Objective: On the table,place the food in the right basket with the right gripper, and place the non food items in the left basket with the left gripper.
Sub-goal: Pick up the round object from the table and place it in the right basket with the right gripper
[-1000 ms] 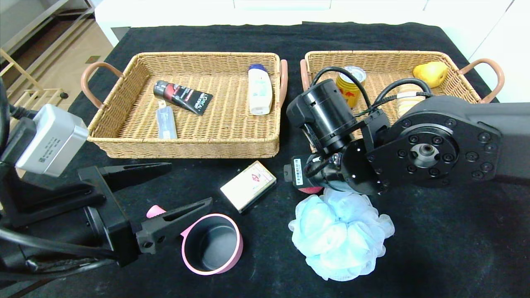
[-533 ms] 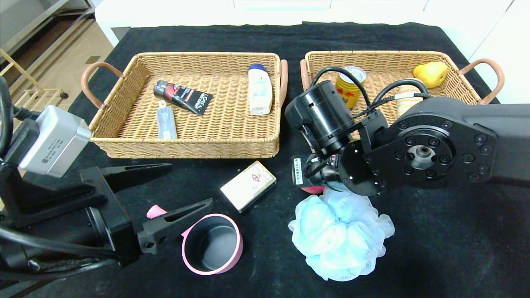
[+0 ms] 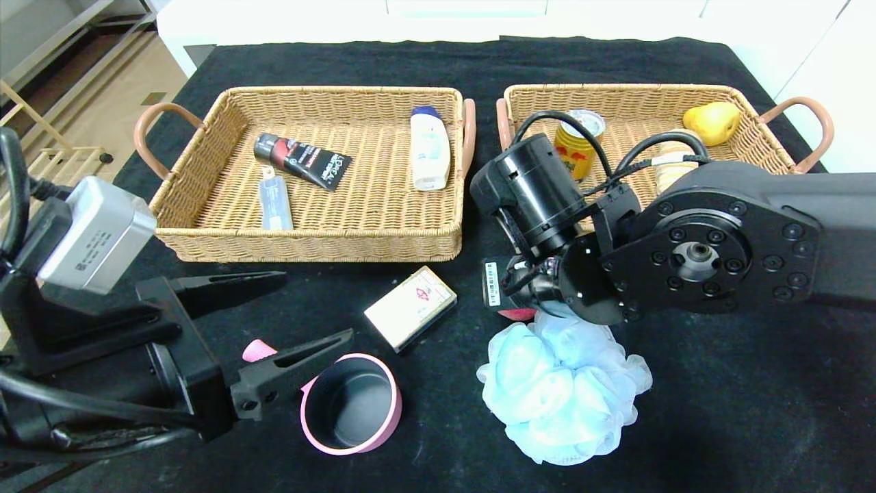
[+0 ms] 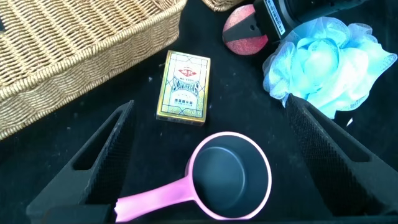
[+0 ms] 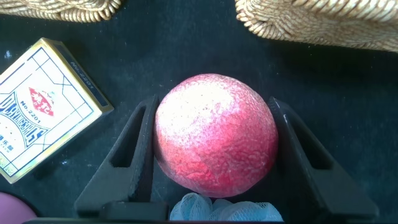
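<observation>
the peach (image 5: 216,134) sat on the black counter (image 3: 718,383) near its middle, just in front of the right basket (image 3: 746,130), clamped between both fingers of the right hand (image 5: 214,155); the blue pouf (image 3: 561,390) touched it on the near side; the left hand (image 3: 274,322) hung wide open over the pink saucepan (image 3: 350,404) towards the near left corner.

The head view looks down from above on the table (image 3: 718,411) and 2 baskets. Both wrist views sit low and close, sharing the card box (image 4: 183,87) (image 5: 40,102) and peach (image 4: 244,31) (image 5: 214,134).
</observation>
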Action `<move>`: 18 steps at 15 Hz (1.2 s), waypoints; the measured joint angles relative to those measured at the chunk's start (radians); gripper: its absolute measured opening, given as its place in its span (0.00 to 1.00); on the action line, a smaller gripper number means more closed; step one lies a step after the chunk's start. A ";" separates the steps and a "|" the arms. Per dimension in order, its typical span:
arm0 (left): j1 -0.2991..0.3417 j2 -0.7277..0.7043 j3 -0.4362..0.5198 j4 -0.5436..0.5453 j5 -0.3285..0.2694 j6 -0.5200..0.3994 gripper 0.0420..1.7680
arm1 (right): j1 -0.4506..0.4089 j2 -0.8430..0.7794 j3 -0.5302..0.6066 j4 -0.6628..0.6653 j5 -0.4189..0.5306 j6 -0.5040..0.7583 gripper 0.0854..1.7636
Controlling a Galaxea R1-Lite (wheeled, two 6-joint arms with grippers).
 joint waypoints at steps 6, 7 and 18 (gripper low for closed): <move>0.000 0.001 0.001 0.000 -0.001 0.001 0.97 | 0.004 -0.007 0.000 0.003 0.000 0.000 0.63; 0.000 0.000 0.002 0.000 -0.001 0.003 0.97 | 0.008 -0.012 0.001 0.009 -0.003 -0.002 0.63; -0.002 0.003 0.003 0.001 0.000 0.005 0.97 | -0.003 -0.173 0.008 0.027 -0.014 -0.006 0.63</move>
